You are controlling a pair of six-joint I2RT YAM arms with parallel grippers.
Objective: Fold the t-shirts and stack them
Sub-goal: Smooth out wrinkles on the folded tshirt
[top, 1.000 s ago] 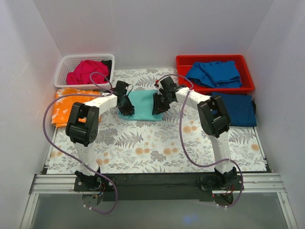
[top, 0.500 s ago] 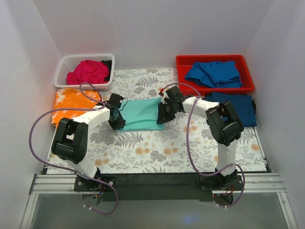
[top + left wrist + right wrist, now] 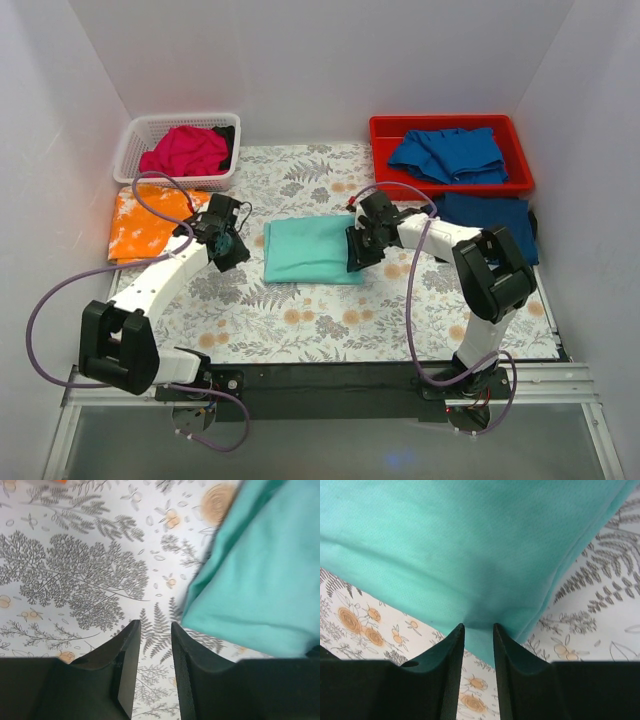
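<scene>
A folded mint-teal t-shirt (image 3: 310, 250) lies flat on the fern-printed sheet (image 3: 300, 315) in the middle. My right gripper (image 3: 358, 252) is at the shirt's right edge. In the right wrist view its jaws (image 3: 478, 626) are slightly apart at the teal cloth (image 3: 470, 540). My left gripper (image 3: 228, 250) hovers over the sheet a little left of the shirt, with its jaws (image 3: 154, 625) slightly apart and empty. The teal shirt (image 3: 260, 570) lies to their right. An orange mottled t-shirt (image 3: 145, 220) lies at the left. A folded royal blue t-shirt (image 3: 495, 225) lies at the right.
A white basket (image 3: 135, 150) at the back left holds a magenta-pink t-shirt (image 3: 185, 150). A red bin (image 3: 455, 185) at the back right holds a crumpled blue t-shirt (image 3: 448, 152). White walls close in the left, back and right sides.
The teal shirt has been dragged toward the near side and a little right. My left gripper has let go of its left edge and moved left. My right gripper has come nearer with the shirt.
</scene>
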